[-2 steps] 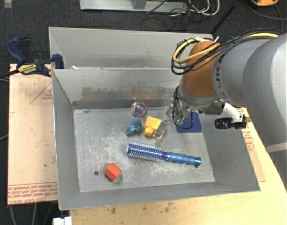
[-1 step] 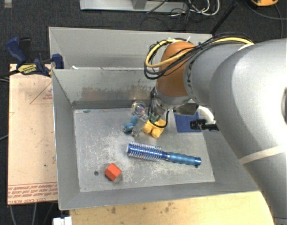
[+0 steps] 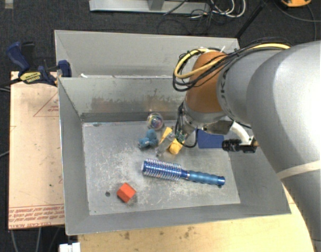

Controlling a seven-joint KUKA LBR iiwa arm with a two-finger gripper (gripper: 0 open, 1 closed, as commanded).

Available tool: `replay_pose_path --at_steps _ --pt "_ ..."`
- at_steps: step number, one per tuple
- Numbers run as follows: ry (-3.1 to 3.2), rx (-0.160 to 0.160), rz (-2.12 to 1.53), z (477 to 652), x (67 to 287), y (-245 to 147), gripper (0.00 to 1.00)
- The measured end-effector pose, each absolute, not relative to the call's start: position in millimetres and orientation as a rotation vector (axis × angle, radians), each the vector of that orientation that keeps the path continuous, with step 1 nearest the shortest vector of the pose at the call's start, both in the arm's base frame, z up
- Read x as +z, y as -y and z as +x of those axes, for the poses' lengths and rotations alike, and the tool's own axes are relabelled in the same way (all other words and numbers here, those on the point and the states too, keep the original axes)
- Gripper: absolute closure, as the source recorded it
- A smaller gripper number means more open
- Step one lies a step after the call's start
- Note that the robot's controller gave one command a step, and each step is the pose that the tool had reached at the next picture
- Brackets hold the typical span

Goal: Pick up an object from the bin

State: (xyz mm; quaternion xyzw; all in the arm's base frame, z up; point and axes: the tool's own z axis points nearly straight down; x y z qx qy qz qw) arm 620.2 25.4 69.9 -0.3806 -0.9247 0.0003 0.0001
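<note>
My gripper [image 3: 180,133] hangs low over the middle of the bin, near its back wall. Right beneath it lies a small yellow piece [image 3: 174,147], with a second yellow bit [image 3: 165,134] just to its left. A teal toy figure [image 3: 147,140] lies a little further left. A clear, purplish ball [image 3: 156,121] rests against the back wall behind them. A blue block [image 3: 209,139] sits just right of the gripper, partly hidden by the arm. I see nothing held in the gripper.
A blue hairbrush [image 3: 181,173] lies across the bin floor in front of the gripper, handle pointing right. An orange cube [image 3: 126,192] sits at the front left, with a small dark speck [image 3: 107,194] beside it. The arm covers the bin's right side.
</note>
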Motion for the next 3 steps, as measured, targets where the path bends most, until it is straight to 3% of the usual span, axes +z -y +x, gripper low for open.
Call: replay_pose_path --at_steps 1,3 --pt "2.911 0.0 -1.19 621.9 71 -27 1.0" --pt "2.915 -0.004 -1.183 624.1 148 -27 1.0"
